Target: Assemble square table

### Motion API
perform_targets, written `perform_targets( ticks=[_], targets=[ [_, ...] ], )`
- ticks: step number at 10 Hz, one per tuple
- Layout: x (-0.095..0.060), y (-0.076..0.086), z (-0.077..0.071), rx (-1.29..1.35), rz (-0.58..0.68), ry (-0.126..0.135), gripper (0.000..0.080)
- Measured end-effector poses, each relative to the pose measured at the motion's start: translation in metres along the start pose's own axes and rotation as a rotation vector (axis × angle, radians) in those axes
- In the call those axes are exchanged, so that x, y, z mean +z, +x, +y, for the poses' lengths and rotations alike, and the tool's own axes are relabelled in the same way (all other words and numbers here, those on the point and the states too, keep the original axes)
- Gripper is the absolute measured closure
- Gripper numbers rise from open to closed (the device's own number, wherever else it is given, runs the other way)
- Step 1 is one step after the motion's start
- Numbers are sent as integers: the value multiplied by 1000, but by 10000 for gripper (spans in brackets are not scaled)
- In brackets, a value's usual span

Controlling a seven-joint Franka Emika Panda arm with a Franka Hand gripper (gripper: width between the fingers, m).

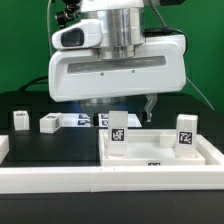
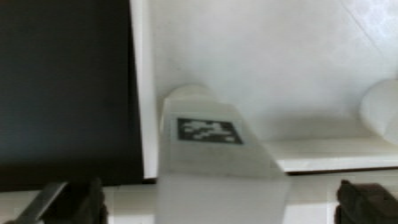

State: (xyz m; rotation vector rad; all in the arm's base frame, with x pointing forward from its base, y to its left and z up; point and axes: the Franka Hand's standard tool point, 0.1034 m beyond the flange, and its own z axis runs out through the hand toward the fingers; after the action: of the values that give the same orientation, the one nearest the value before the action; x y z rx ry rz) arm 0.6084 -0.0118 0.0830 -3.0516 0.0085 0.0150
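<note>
Green backdrop and a black work surface (image 1: 40, 145) frame the scene, with the arm (image 1: 115, 65) looming over the square tabletop (image 1: 150, 150). That slab, the task's main part, lies flat with its rim up, tucked against the white rail (image 1: 50, 180), presumably so the rail stops it sliding while legs go in. On the tabletop a leg (image 1: 119, 130) stands upright directly under the arm. A second leg (image 1: 186, 131) stands on the tabletop toward the exterior view's right. Off the tabletop, to the exterior view's left, lies the marker board (image 1: 85, 120). Beyond it are two loose legs (image 1: 48, 124), probably left there for later steps. The gripper (image 2: 217, 198) is open, though not fully, and holds nothing. Its fingers (image 2: 71, 203) straddle the upright leg without touching it, with the leg's tag (image 2: 208, 131) facing the wrist camera. I judge it is lined up to close on the leg and turn it. Whether that leg is already seated cannot be told.
</note>
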Motion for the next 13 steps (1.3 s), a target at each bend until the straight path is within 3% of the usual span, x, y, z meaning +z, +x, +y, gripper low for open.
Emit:
perform_targets(
  ticks=[3,5,6,7,11,13],
  targets=[
    [-2,3,1,-1,23,-4,150],
    [0,2,1,-2,32,-7,382],
    [0,2,1,-1,32,-8,382],
    [0,2,1,11,32,-7,511],
    [0,2,1,101,32,-4,511],
    [1,3,2,326,37,21,511]
  ],
)
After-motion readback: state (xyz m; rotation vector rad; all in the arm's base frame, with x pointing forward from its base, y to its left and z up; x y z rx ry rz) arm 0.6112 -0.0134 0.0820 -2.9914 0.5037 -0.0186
